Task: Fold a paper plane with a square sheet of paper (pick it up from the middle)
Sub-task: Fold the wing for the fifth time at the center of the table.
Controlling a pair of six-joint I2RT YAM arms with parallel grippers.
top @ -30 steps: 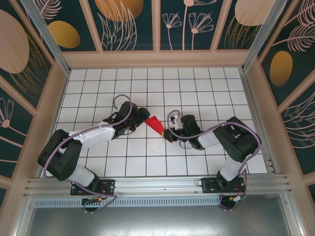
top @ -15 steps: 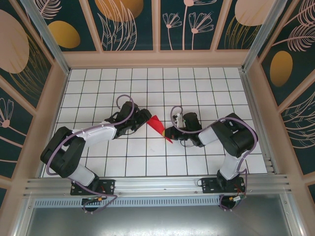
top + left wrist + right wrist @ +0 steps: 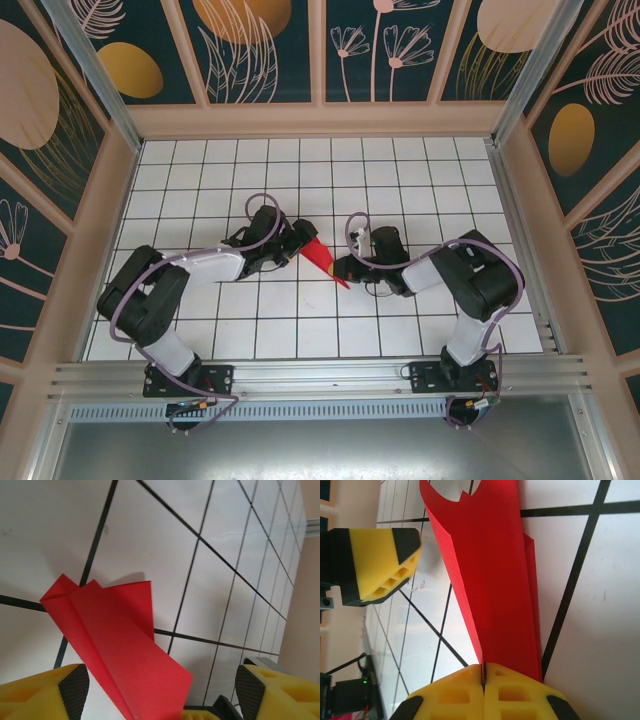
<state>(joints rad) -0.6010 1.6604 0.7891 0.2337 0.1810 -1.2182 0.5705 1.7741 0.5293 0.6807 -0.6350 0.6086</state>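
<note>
The paper plane (image 3: 322,257) sits near the middle of the counter (image 3: 200,165), between the two arms, with its narrow end pinched in the right gripper (image 3: 483,672), whose yellow fingers are clenched flat together on the red layers. That one small hold looks like the weak point: the paper is thin, so any sideways pull from the right arm could let the tip slide out or tear at the pinch, and the stacked folds could then spring apart. The other risk sits at the wide end, where the left gripper (image 3: 298,243) is released, its jaws standing wide on either side of the paper without touching it; if it closes from this slanted approach it may catch only the raised flap, crush it, or press a crease off the centre line, leaving the wings uneven. A push from that side could also buckle the plane against the right gripper's hold. The plane itself is bright red, a long narrow wedge of several layers, with one long flap lifted along a sharp crease above a flatter layer on the tiles. Its wide end shows stepped, notched corners where the layers do not quite meet, and it casts a soft shadow on the white grid
</note>
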